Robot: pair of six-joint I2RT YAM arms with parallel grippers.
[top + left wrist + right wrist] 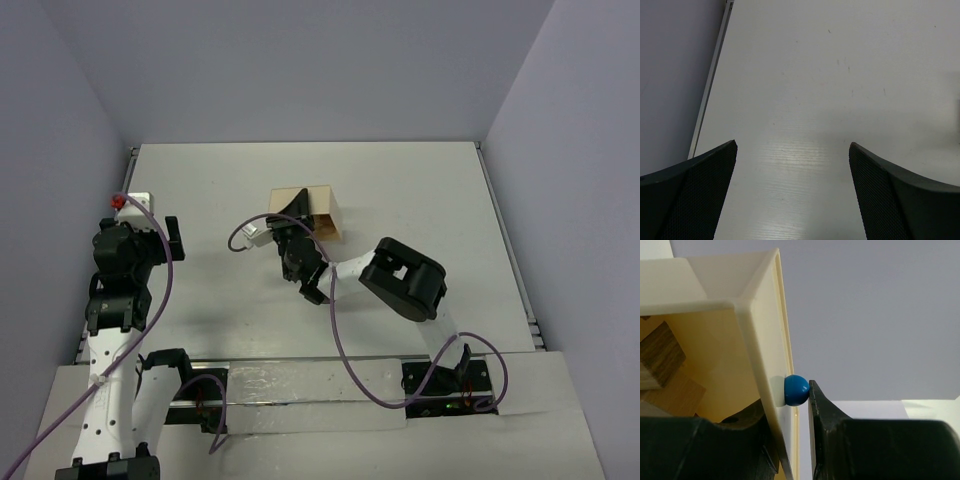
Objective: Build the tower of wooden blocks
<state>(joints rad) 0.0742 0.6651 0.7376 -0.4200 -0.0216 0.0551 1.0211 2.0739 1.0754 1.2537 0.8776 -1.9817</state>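
Note:
No stacked wood block tower shows in any view. A pale wooden open tray [325, 207] sits at the table's middle. In the right wrist view its wall [755, 340] runs between my fingers, with a blue knob [796, 390] on its outer face touching the right finger. Loose blocks lie inside: a darker brown one [660, 352] and a tan one [677, 395]. My right gripper [297, 217] [787, 400] is shut on the tray wall. My left gripper [173, 240] [792, 145] is open and empty above bare table at the left.
A small white camera mount with a red knob [133, 200] sits on my left gripper. Metal rails run along the table's left edge [715, 75] and right edge [510, 250]. Purple walls enclose the table.

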